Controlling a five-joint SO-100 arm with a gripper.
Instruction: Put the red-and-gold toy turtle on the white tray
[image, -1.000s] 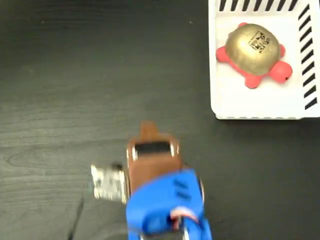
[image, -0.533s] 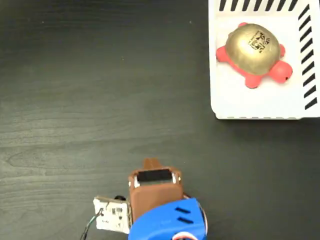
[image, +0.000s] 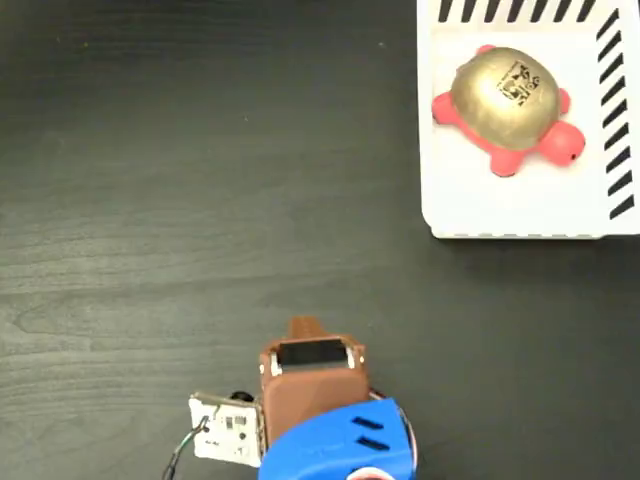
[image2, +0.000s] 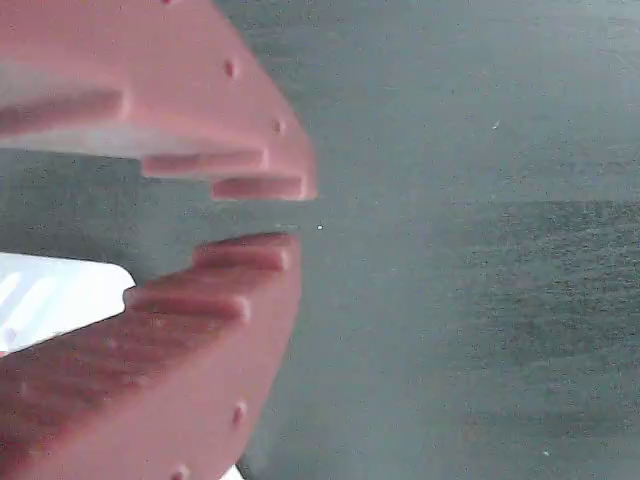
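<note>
Red-and-gold toy turtle (image: 508, 108): resting on the white tray (image: 470, 205) at the upper right of the fixed view, gold dome up, small black printed mark toward the top right of the shell. Coral-red head pointing to the lower right, 1 dark eye visible; red feet showing at the left, the bottom and the right of the shell. Lying wholly inside the tray, near its upper middle, clear of the striped borders.

White tray: flat on the dark wood-grain table (image: 200, 180), cut off by the top and right picture edges, black diagonal stripes along its top and right sides, rounded corner at the lower left.

Gripper (image: 303, 328): down at the bottom centre of the fixed view, well apart from tray and turtle, only a brown tip poking out above a brown body with a dark rectangular window. Blue arm housing (image: 335, 450) below it, a small white circuit board (image: 228, 432) with thin wires just to its left.

Wrist view: gripper (image2: 262, 212) with 2 reddish ridged fingers (image2: 215, 290) parted by a narrow gap, nothing between them, dark table behind. Sliver of something white at the left edge, too blurred to identify.
</note>
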